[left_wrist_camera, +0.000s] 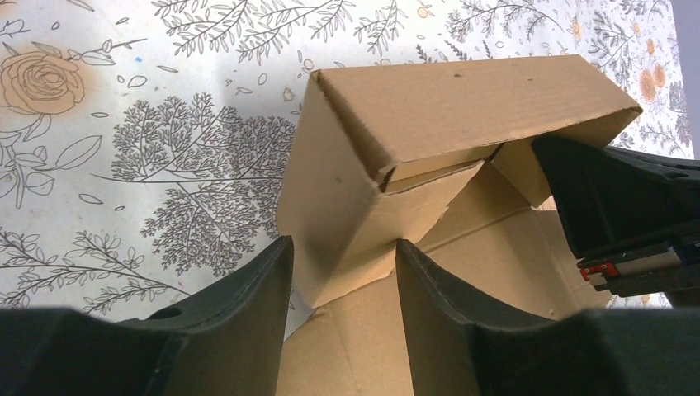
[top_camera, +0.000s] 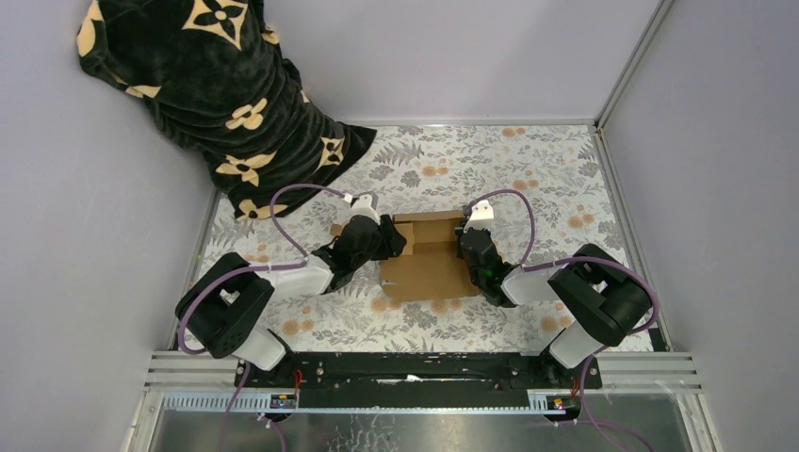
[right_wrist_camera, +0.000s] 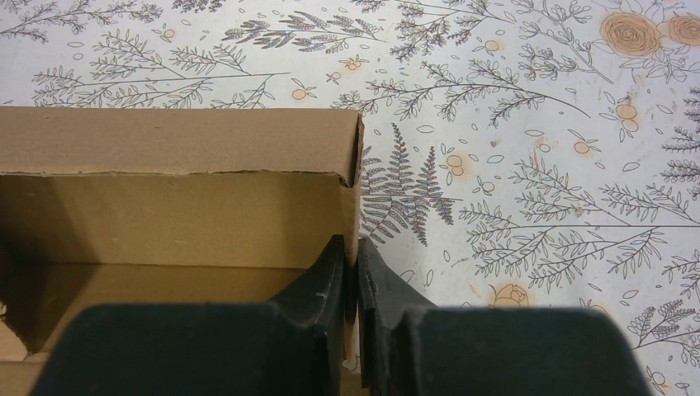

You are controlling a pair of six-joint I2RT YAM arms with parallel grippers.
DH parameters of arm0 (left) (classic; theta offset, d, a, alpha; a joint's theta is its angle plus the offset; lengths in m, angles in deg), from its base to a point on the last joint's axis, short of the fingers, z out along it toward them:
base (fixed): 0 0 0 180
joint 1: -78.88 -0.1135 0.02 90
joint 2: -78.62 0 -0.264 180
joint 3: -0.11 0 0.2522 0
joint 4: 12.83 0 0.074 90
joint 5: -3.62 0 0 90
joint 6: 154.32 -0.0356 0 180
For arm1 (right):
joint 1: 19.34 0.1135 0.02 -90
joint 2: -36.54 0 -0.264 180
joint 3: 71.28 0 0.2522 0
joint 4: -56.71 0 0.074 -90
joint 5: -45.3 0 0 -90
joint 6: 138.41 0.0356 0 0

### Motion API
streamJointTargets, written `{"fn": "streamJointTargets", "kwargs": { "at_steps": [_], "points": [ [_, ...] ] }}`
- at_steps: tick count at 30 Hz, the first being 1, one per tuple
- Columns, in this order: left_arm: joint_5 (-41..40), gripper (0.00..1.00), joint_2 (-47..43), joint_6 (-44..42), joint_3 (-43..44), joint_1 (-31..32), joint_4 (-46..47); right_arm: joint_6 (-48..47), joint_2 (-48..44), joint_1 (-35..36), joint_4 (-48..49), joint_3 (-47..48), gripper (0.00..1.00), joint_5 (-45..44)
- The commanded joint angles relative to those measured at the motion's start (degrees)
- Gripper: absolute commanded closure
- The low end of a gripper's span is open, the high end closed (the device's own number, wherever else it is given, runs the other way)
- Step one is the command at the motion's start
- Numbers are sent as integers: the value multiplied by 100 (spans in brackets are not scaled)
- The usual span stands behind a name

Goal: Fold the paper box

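Although the paper box (top_camera: pixel 429 268) on the worktop (top_camera: pixel 528 169) appeared light and easily creased, right fingers (right_wrist_camera: pixel 323 285) were clamped on its stiff right wall, left fingers (left_wrist_camera: pixel 252 289) apart astride its left flap.

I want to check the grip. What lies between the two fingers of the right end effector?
A side wall of the paper box lies there. The right end effector is shut on this thin wall. The right wrist view shows it.
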Motion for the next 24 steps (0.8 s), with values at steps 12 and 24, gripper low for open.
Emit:
{"fn": "streamJointTargets", "kwargs": {
  "at_steps": [12, 24],
  "points": [
    [-945, 48, 221, -201, 274, 296, 357, 76, 115, 90, -226, 57, 97, 101],
    [-1486, 51, 410, -298, 470, 427, 210, 58, 89, 90, -218, 47, 97, 124]
  ]
}}
